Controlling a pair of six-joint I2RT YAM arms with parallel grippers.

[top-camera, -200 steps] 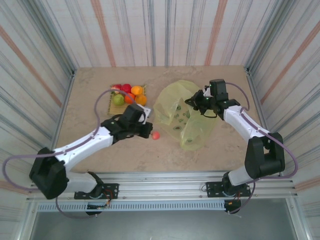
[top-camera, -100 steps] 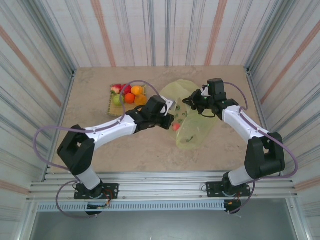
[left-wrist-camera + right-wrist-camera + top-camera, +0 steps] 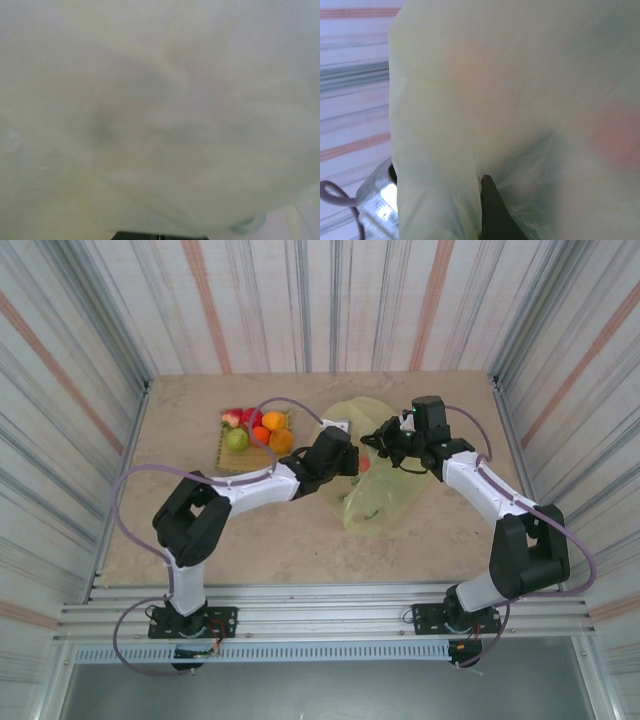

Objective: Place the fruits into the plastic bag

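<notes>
The pale yellow-green plastic bag (image 3: 385,502) lies right of centre, its mouth lifted. My right gripper (image 3: 383,443) is shut on the bag's upper edge; in the right wrist view one dark finger (image 3: 492,210) pinches the film of the bag (image 3: 520,100). My left gripper (image 3: 356,462) reaches into the mouth, shut on a red fruit (image 3: 364,464). Pale plastic of the bag (image 3: 160,110) lies blurred right against the left wrist camera. Several fruits rest on the woven mat (image 3: 228,455): a green one (image 3: 237,440), three orange ones (image 3: 273,421), and two red ones (image 3: 253,418).
Striped corrugated walls enclose the tan table (image 3: 157,487) on three sides. The left arm's purple cable (image 3: 285,405) loops over the fruits on the mat. A metal rail (image 3: 320,605) runs along the near edge by both arm bases.
My left arm swung right and away from me, carrying the red fruit from the open table to the bag's mouth. The right gripper kept its hold and the bag shifted slightly left.
</notes>
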